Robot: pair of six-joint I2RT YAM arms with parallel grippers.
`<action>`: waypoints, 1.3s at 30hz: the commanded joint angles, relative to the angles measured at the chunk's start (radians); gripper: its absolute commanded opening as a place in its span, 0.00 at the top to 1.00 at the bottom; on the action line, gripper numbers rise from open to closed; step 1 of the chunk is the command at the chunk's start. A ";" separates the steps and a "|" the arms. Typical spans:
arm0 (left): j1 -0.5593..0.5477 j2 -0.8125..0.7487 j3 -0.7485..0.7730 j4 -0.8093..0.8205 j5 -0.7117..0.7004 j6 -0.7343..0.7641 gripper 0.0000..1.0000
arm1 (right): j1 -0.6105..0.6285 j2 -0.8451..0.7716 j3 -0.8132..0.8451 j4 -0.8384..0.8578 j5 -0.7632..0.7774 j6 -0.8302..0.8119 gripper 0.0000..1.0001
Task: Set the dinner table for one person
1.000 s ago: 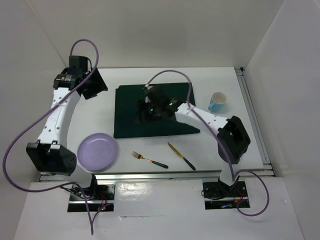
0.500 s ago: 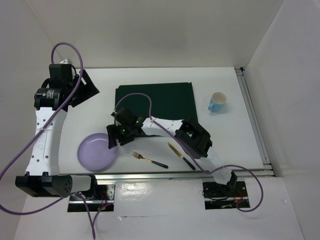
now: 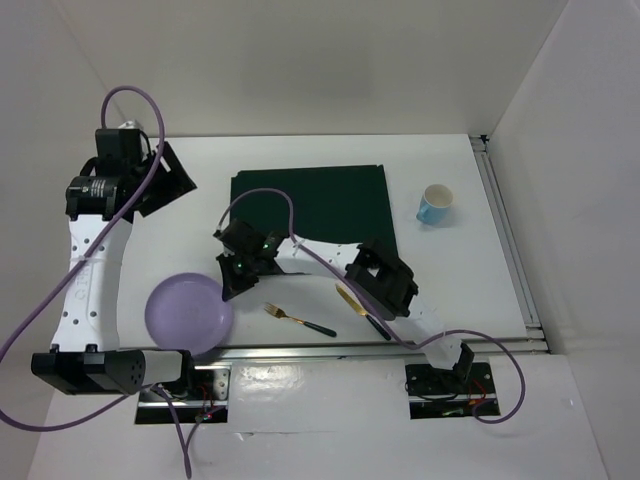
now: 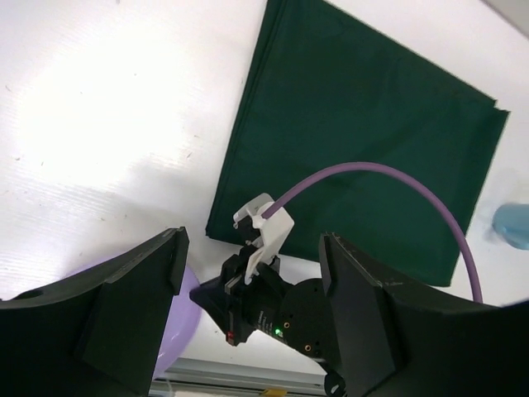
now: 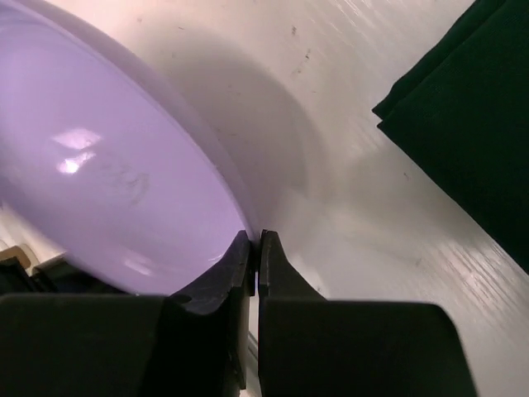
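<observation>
The jaws of the right gripper (image 5: 256,240) are pressed together just beside the rim of a purple plate (image 5: 99,182), the two dark fingertips touching each other. The wrist view shows the plate tilted, with a soft shadow on the white surface beside it.

From above, the right gripper (image 3: 228,292) sits at the plate's right edge. The purple plate (image 3: 185,315) is at the near left of the dinner table (image 3: 470,260), its near side reaching the table's front edge.

The left gripper (image 3: 162,180) hangs over the far left of the table. Its jaws are spread wide with nothing between them. Its wrist camera looks down through the open left gripper (image 4: 252,248) at the right arm (image 4: 281,310) below.

A dark green cloth mat (image 3: 320,205) lies flat near the middle of the table, toward the far side, its near left corner close to the plate. A blue cup (image 3: 435,204) stands upright just right of the mat, not touching it.

A fork (image 3: 298,320) with a gold head and dark handle lies near the front edge, right of the plate. A matching knife (image 3: 362,312) lies further right, partly hidden under the right arm.
</observation>
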 commanded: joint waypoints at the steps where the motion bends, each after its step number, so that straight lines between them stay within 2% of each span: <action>1: 0.010 -0.023 0.088 -0.016 0.043 0.019 0.18 | -0.008 -0.130 0.085 -0.065 0.038 -0.042 1.00; 6: 0.010 -0.041 0.110 -0.002 0.102 0.001 0.19 | -0.158 -0.267 0.073 -0.200 0.183 -0.063 1.00; 12: 0.010 -0.041 0.110 0.018 0.136 0.001 0.19 | -0.379 -0.267 0.051 -0.335 0.337 -0.072 1.00; 16: 0.010 -0.032 0.055 0.028 0.145 0.010 0.19 | -0.493 -0.244 0.051 -0.378 0.337 -0.052 1.00; 21: 0.010 -0.012 0.013 0.047 0.186 0.010 0.19 | -0.611 -0.187 0.041 -0.410 0.259 -0.061 1.00; 32: 0.010 0.026 -0.005 0.067 0.199 0.010 0.19 | -0.658 -0.138 -0.035 -0.380 0.204 -0.087 0.99; 33: 0.010 0.026 -0.005 0.067 0.199 0.010 0.19 | -0.658 -0.138 -0.044 -0.380 0.204 -0.087 0.90; 35: 0.010 0.026 -0.005 0.067 0.199 0.019 0.19 | -0.658 -0.138 -0.044 -0.380 0.239 -0.072 0.81; 36: 0.010 0.035 -0.005 0.067 0.199 0.019 0.19 | -0.658 -0.150 -0.044 -0.380 0.248 -0.072 0.73; 37: 0.010 0.035 0.012 0.055 0.190 0.019 0.19 | -0.658 -0.178 -0.054 -0.363 0.248 -0.072 0.53; 39: 0.010 0.064 0.035 0.042 0.189 0.019 0.19 | -0.658 -0.203 -0.055 -0.363 0.248 -0.072 0.43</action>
